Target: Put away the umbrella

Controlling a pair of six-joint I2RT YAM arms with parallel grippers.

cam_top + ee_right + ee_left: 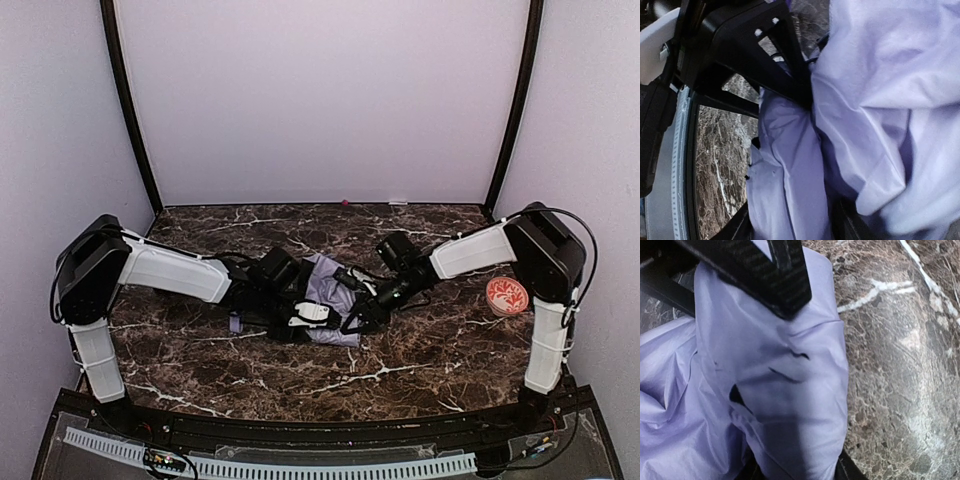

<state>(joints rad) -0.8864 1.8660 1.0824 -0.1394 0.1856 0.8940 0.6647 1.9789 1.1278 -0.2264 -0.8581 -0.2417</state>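
L gripper (795,390) & R gripper (352,320) both straddle umbrella (327,280) fabric

Pale lavender umbrella (326,286) collapsed, fabric bunched, lying flat.

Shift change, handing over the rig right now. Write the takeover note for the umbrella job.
Left gripper: the umbrella fabric passes between its fingers; cannot tell whether it is clamped.
Right gripper: fabric between its fingers too; grip unclear.
The umbrella lies mid-table between both arms, with its fabric bunched and loose.
Done: both arms are at the fabric.
Left: the fabric probably needs gathering tight and fastening; no strap is in view.
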